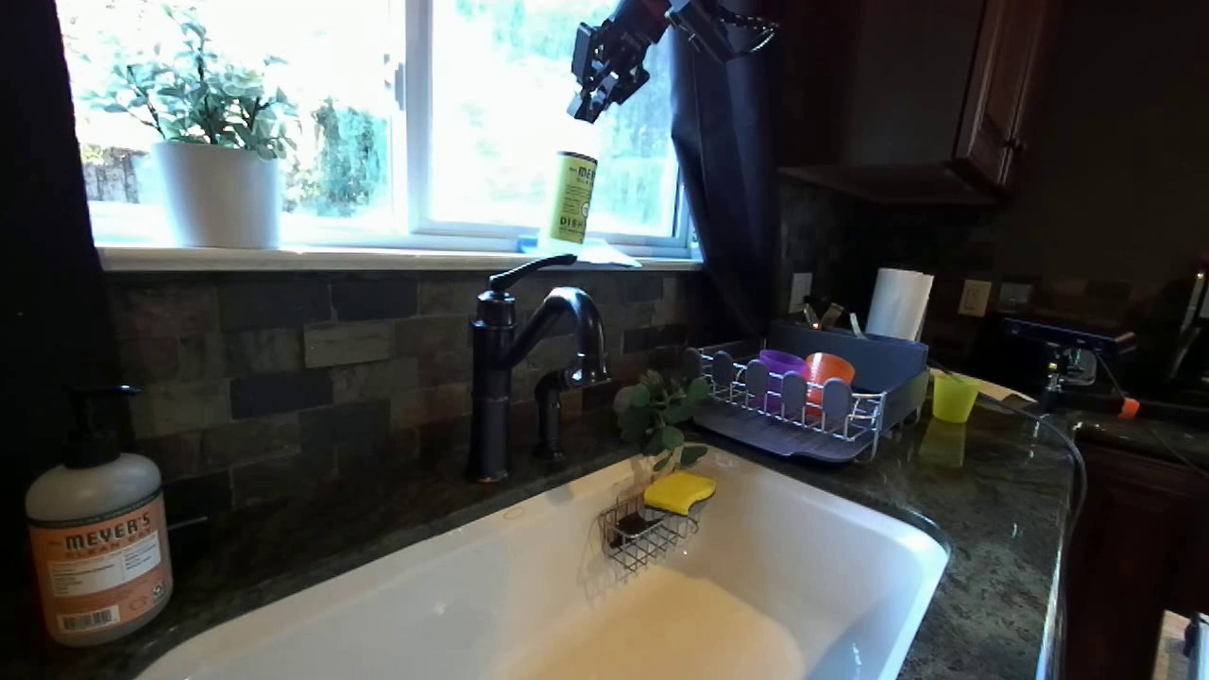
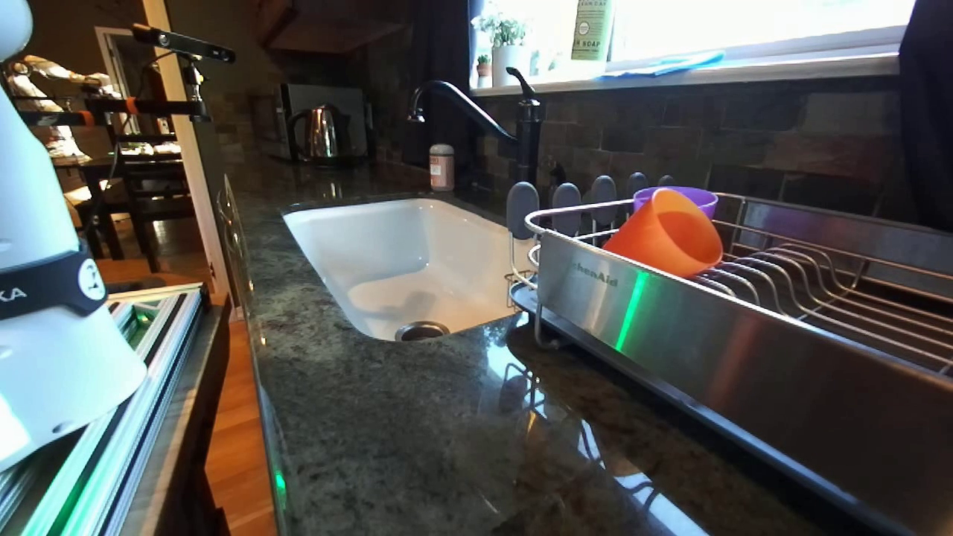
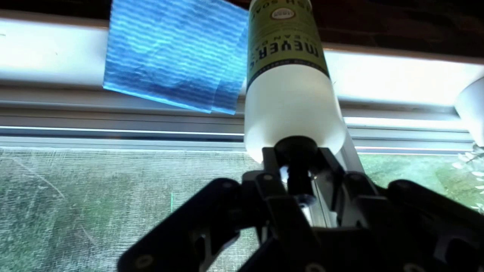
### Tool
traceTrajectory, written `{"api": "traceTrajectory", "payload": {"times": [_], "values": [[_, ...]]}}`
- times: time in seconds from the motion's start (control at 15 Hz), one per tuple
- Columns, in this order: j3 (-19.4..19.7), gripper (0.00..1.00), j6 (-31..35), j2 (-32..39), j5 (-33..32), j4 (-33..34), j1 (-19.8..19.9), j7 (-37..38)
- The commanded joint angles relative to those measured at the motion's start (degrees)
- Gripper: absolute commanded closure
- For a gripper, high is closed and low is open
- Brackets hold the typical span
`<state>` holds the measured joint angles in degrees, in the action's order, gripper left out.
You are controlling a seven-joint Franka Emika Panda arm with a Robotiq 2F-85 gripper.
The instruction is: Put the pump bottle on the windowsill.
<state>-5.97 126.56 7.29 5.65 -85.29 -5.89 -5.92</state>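
The black Robotiq gripper (image 3: pixel 300 155), seen from the wrist, has both fingers (image 3: pixel 271 160) clamped close, a narrow space between their tips. In an exterior view it hangs high before me, slanting downward, tips lowest. In an exterior view, the white Franka Panda arm (image 2: pixel 59 365) rises upright, ringed by a dark band (image 2: pixel 52 284).

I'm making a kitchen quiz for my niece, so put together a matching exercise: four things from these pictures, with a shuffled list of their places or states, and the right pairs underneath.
Things:
1. Pump bottle
2. Sponge
3. Orange cup
4. Cloth

Places or states:
A. Blue, lying on the windowsill
B. Top end between the jaws of the gripper
C. At the wire basket inside the sink
D. Tilted in the dish rack

Right pairs: 1-B; 2-C; 3-D; 4-A
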Motion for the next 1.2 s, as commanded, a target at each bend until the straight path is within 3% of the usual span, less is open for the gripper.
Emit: {"api": "traceTrajectory", "payload": {"times": [0.0,0.33,0.67,1.13], "values": [[-0.2,0.92,3.4,1.0,-3.2,1.8,-0.9,2.1],[-1.1,0.92,1.0,4.2,-7.9,8.4,-2.4,1.2],[-1.5,0.92,1.6,11.1,-9.9,16.1,-3.7,-0.4],[-1.5,0.92,-2.5,16.6,-10.0,23.9,-4.7,1.4]]}}
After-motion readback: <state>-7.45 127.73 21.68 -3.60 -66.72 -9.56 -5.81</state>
